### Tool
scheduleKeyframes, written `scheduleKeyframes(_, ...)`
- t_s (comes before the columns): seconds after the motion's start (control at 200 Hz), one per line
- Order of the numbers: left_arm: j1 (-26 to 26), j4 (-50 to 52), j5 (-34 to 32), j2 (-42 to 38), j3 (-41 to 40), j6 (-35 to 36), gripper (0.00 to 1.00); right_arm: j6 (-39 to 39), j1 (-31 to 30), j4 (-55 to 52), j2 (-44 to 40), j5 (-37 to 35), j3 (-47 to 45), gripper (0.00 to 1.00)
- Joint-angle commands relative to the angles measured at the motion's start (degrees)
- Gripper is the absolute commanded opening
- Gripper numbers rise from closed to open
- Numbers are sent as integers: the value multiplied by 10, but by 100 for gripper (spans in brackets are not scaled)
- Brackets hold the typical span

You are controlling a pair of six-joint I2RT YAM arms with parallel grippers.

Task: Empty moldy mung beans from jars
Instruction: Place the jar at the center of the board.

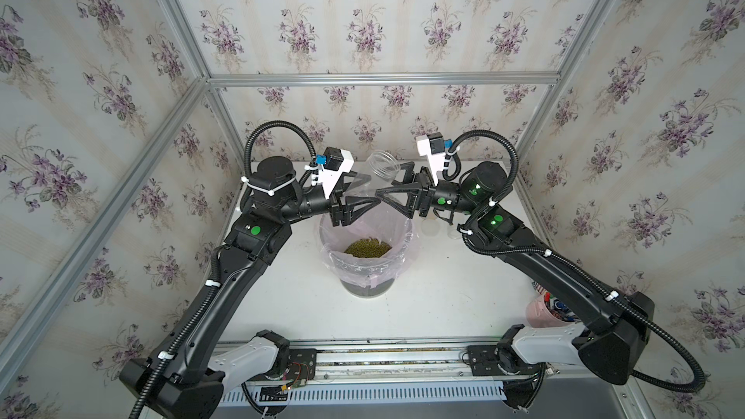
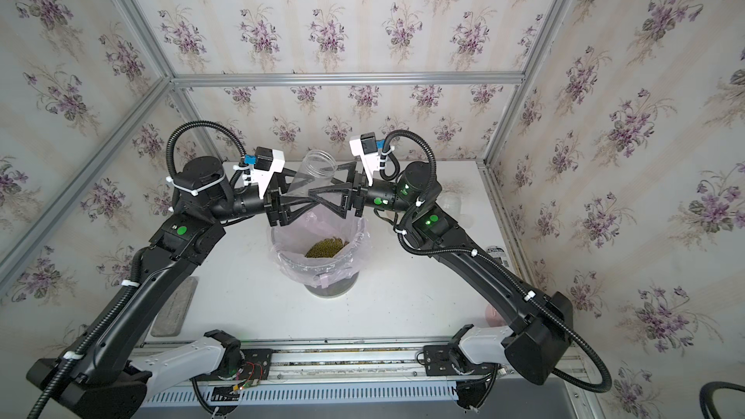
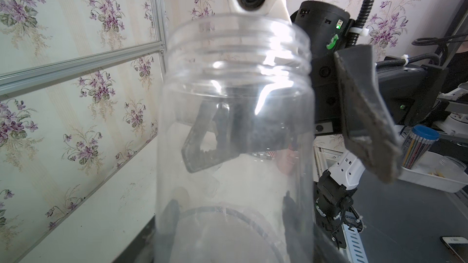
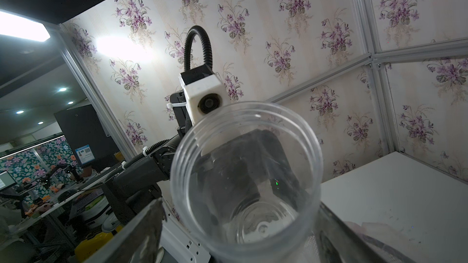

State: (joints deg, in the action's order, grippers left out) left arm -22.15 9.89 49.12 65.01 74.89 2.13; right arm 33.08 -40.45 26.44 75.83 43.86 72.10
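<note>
your wallpaper (image 1: 363,34) was cream with pale stripes and sprigs of purple violets on grey-green leaves. the table (image 1: 443,296) was white. at centre frame the mung beans (image 1: 367,247) showed olive-green inside a translucent pink liner (image 1: 403,227) over a grey bin (image 1: 367,288). the jar (image 1: 381,163) just above them in the frame was clear and colourless. the left arm (image 1: 225,300) and right arm (image 1: 564,272) were black, each with a bright green dot (image 1: 255,230) and a white camera housing (image 1: 342,160). at lower right you had a pink cup (image 1: 540,312), and at right of a top view a black-and-white printed can (image 2: 498,253).
</note>
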Motion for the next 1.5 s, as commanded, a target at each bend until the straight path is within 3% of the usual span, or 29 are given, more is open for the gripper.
scheduleKeyframes(0.0,-4,-22,6,1,3,-12,1,17,-2,57,3,-3,1,87)
scheduleKeyframes(0.285,-16,-24,3,1,1,-11,1,20,-3,69,8,3,5,78)
scheduleKeyframes(0.645,-29,-24,-5,0,2,1,4,5,-4,55,0,1,2,54)
scheduleKeyframes(0.779,-31,-24,-18,0,1,-2,16,2,-4,50,-2,-1,2,50)
scheduleKeyframes(0.909,-33,-23,-38,-4,-4,-2,38,-2,-4,45,-7,-7,1,49)
scheduleKeyframes(0.919,-34,-23,-41,-5,-5,-2,43,-3,-4,45,-7,-7,1,49)
scheduleKeyframes(0.929,-34,-24,-43,-5,-6,-1,79,-4,-4,44,-7,-9,1,49)
scheduleKeyframes(0.934,-34,-24,-43,-5,-6,-1,89,-4,-5,44,-7,-9,1,49)
scheduleKeyframes(0.954,-34,-24,-45,-7,-7,1,99,-5,-4,43,-9,-10,1,49)
scheduleKeyframes(1.214,-34,-23,-79,-19,-14,16,100,-25,-4,16,-17,-32,4,48)
scheduleKeyframes(1.494,-34,-20,-143,-42,-21,33,100,-85,-4,-79,-25,-109,19,48)
